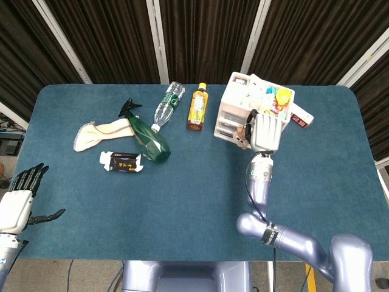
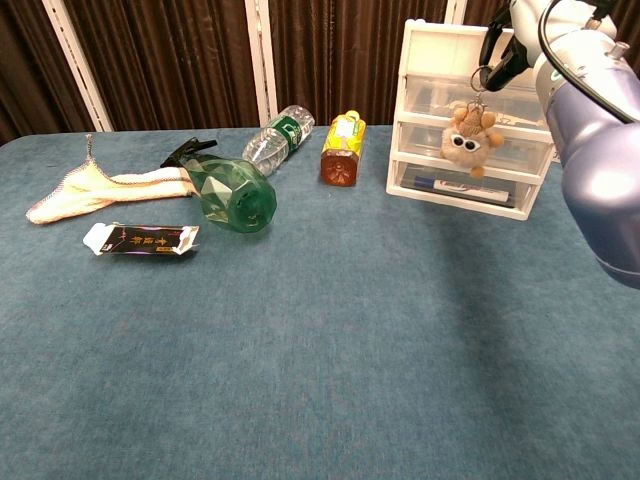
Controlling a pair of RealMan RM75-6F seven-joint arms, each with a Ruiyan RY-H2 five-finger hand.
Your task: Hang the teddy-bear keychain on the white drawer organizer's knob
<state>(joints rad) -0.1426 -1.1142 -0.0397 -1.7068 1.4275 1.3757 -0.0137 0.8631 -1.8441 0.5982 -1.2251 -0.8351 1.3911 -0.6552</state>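
The teddy-bear keychain [image 2: 467,138] is a small tan plush with white eyes. It dangles by its ring in front of the white drawer organizer [image 2: 433,120], level with the middle drawer. My right hand [image 2: 520,40] pinches the ring just above the bear, close to the organizer's top drawer. From the head view the right hand [image 1: 265,132] covers the organizer's front [image 1: 230,102], with the bear [image 1: 242,135] peeking out at its left edge. The knob is hidden behind hand and bear. My left hand [image 1: 19,196] hangs open off the table's near left corner.
A green spray bottle [image 2: 225,192], a clear water bottle [image 2: 277,138] and an amber tea bottle [image 2: 342,148] lie or stand left of the organizer. A cream cloth [image 2: 95,187] and a dark wrapped bar [image 2: 141,239] lie at the left. A red-and-white box [image 1: 302,117] sits right of the organizer.
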